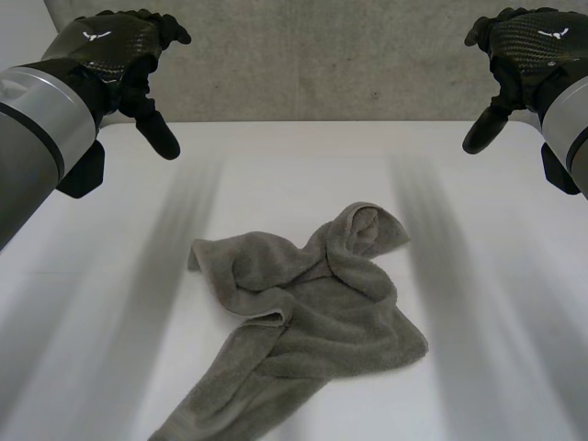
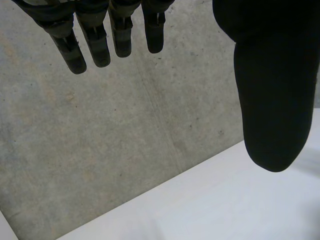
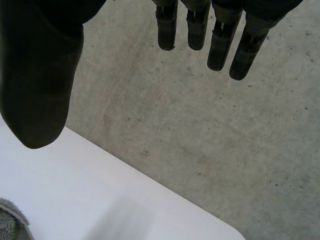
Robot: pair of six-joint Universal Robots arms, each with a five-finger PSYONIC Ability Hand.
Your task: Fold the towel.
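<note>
Towel [image 1: 317, 312], grey and crumpled, lies mid-table [image 1: 487, 303]. Its long axis runs from the near left, where a narrow tail points toward the near edge, to the far right, where it ends in a bunched hump that seems folded over on itself. A short flap juts left. The left hand [image 1: 119, 46] hangs above the far left corner and the right hand [image 1: 524, 41] above the far right. Both are well apart from the towel, fingers straight and spread from the thumb, holding nothing. A concrete wall stands beyond the far edge.
</note>
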